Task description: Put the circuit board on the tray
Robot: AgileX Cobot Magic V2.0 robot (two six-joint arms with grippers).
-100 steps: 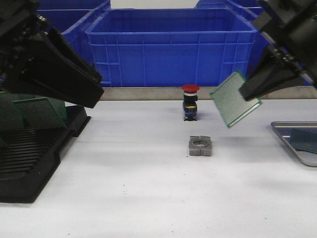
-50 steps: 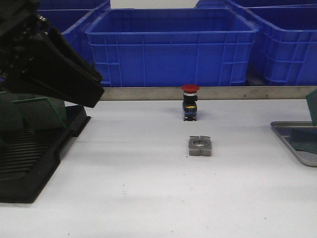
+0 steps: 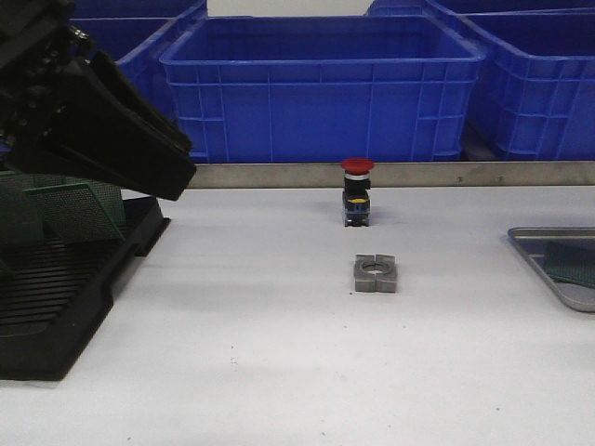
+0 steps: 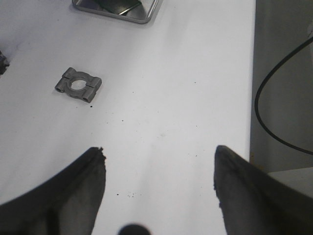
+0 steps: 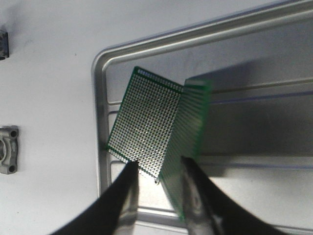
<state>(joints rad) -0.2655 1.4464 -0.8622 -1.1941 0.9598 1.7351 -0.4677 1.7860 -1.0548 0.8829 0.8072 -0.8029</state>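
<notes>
The silver tray (image 5: pixel 97 122) lies at the table's right edge, also in the front view (image 3: pixel 539 265) and the left wrist view (image 4: pixel 146 17). One green perforated circuit board (image 5: pixel 146 122) lies flat in it (image 3: pixel 572 263). A second green board (image 5: pixel 190 137) stands on edge over the tray, tilted, against one finger (image 5: pixel 195 196) of my right gripper (image 5: pixel 159 164). The other finger is clear of it, so the jaws stand apart. My right gripper is out of the front view. My left gripper (image 4: pixel 159 149) is part open and empty above the table, and its arm fills the front view's upper left (image 3: pixel 139 149).
A black slotted rack (image 3: pixel 56 288) with upright green boards (image 3: pixel 79 209) stands at the left. A grey metal clamp block (image 3: pixel 375 273) and a red-capped push button (image 3: pixel 357 190) sit mid-table. Blue crates (image 3: pixel 321 84) line the back. A black cable (image 4: pixel 274 112) hangs past the table edge.
My right gripper has carried the green board to the right, out of the front view, over the tray. The left arm has not moved.
</notes>
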